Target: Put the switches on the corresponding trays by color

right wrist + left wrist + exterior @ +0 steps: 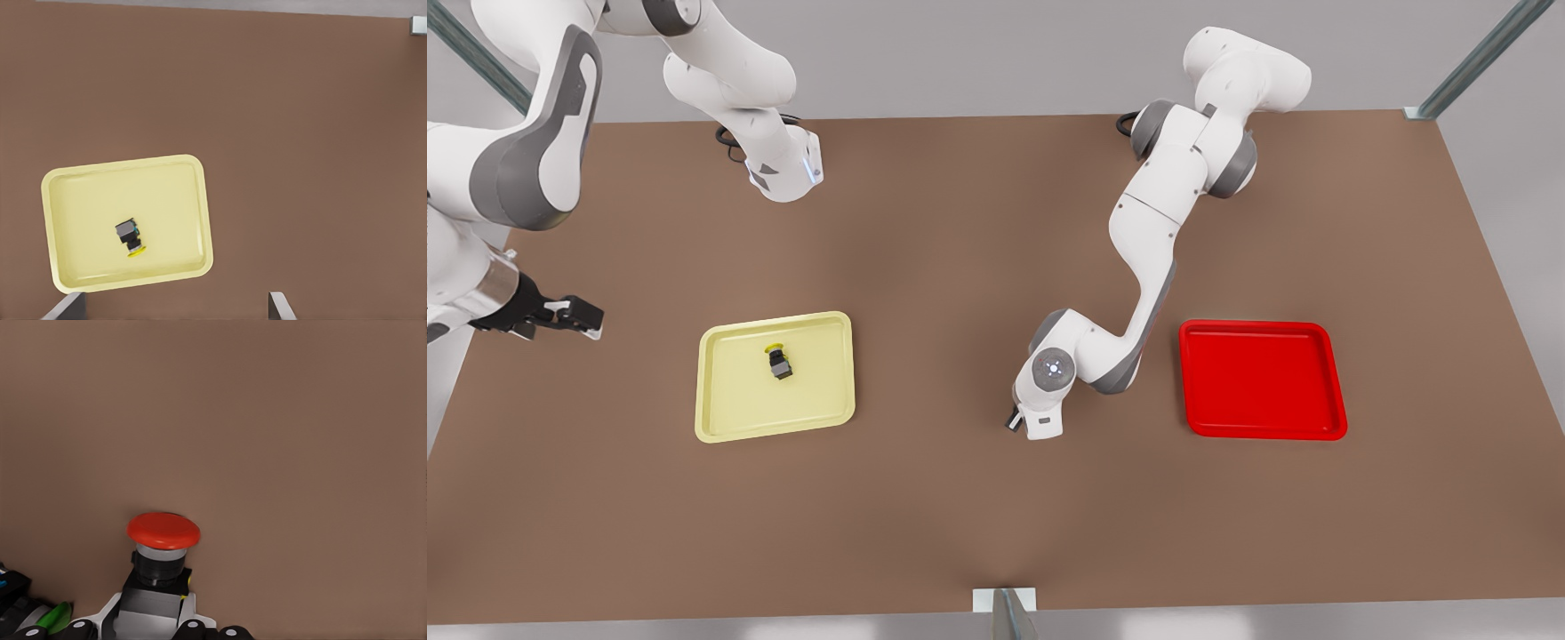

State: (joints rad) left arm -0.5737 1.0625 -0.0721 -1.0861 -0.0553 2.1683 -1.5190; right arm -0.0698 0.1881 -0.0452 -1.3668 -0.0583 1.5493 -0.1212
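Front view: yellow switch (780, 364) already lies in the yellow tray (720, 418), on the front view's left. Red tray (1325, 422) on the front view's right is bare. The left gripper (1021, 425) is low over the table (960, 533) between the trays, nearer the red one; its fingers are hidden under the wrist here. The right gripper (578, 317) hangs at the far left edge, beside the yellow tray, and waits.

Left wrist view: red switch (162, 555) lies on its side on the table, red cap pointing away from the gripper, its dark body between the two fingertips (80, 628), which sit close on both sides. Looks gripped, contact not certain. A green cap (57, 615) pokes in at the edge just beside it.

Right wrist view: yellow tray seen from high up, yellow switch on its side inside, both fingers (280, 305) set wide with nothing between.

Step judged: picking the red switch. Next calls for a lift, carry toward the red tray, release inside its rim.
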